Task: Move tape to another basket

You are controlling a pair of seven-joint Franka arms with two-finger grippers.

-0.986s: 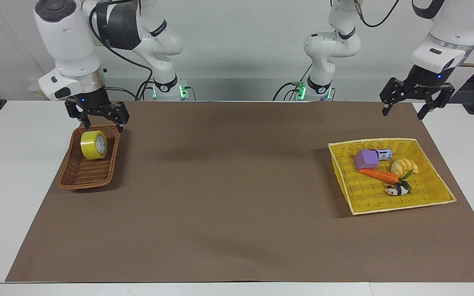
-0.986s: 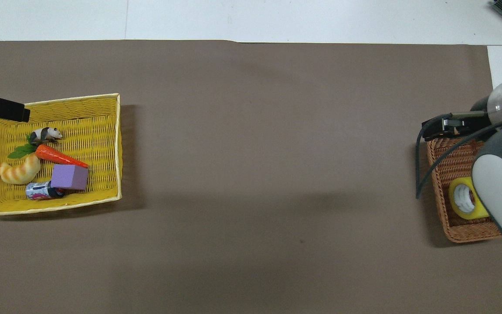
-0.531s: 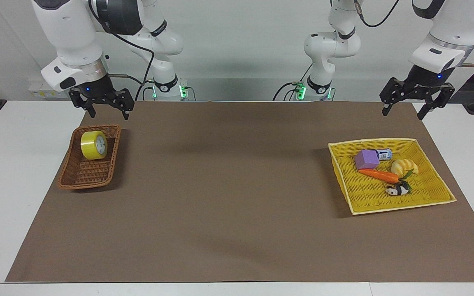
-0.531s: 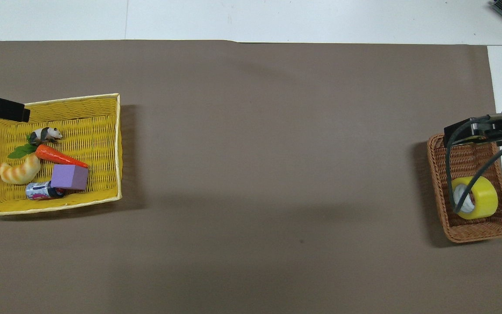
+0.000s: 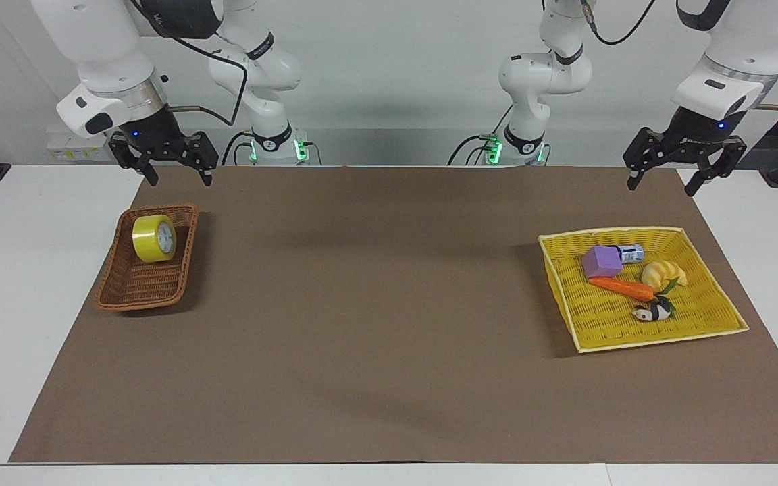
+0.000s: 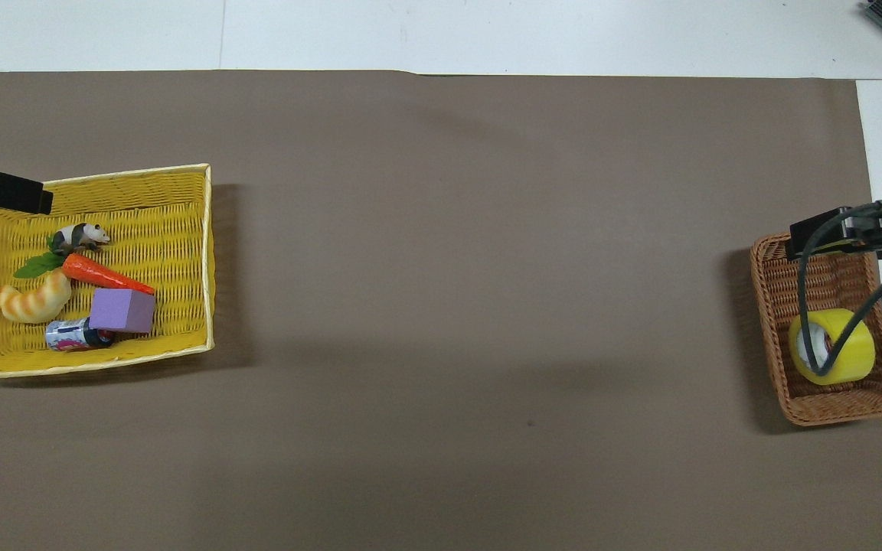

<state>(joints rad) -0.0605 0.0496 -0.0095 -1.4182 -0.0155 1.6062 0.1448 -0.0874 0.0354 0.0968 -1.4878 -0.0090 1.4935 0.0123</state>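
Both pincers, right and left, spread, empty; facing view alone shows them whole. Tape on edge in basket, hole facing desk centre.

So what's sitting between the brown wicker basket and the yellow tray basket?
Nothing: between the brown wicker basket and the yellow tray basket lies only bare brown mat, which shows in both views.

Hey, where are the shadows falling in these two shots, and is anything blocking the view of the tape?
Facing view: soft shadows lie on the brown mat beside the wicker basket and the yellow tray, each toward the table's middle. Overhead view: the same shadows show, and a dark cable crosses in front of the tape, hiding part of its core. Facing view: the tape shows whole.
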